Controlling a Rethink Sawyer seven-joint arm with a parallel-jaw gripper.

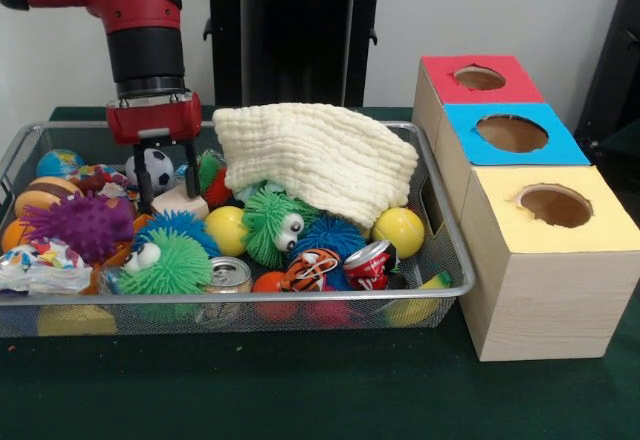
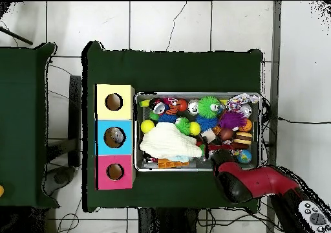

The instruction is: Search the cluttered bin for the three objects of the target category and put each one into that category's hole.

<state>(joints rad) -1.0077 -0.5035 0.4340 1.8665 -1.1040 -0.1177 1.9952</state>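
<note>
My gripper (image 1: 168,198) reaches down into the left rear of the wire mesh bin (image 1: 300,295), open, its fingers straddling a pale cream block (image 1: 178,202). A small soccer ball (image 1: 157,167) lies just behind the fingers. From overhead the gripper (image 2: 211,150) sits at the bin's (image 2: 261,123) lower middle. The bin holds yellow balls (image 1: 227,230) (image 1: 400,231), a green furry toy with eyes (image 1: 270,222), a purple spiky ball (image 1: 80,225) and cans (image 1: 229,274) (image 1: 370,261). Three wooden boxes with holes stand beside it: red (image 1: 480,78), blue (image 1: 512,133), yellow (image 1: 555,206).
A cream knitted cloth (image 1: 315,160) drapes over the bin's rear middle and hides what is under it. A green spiky toy (image 1: 170,263), a tiger-striped toy (image 1: 314,269), a globe ball (image 1: 58,163) and a crumpled wrapper (image 1: 38,265) crowd the bin's front and left.
</note>
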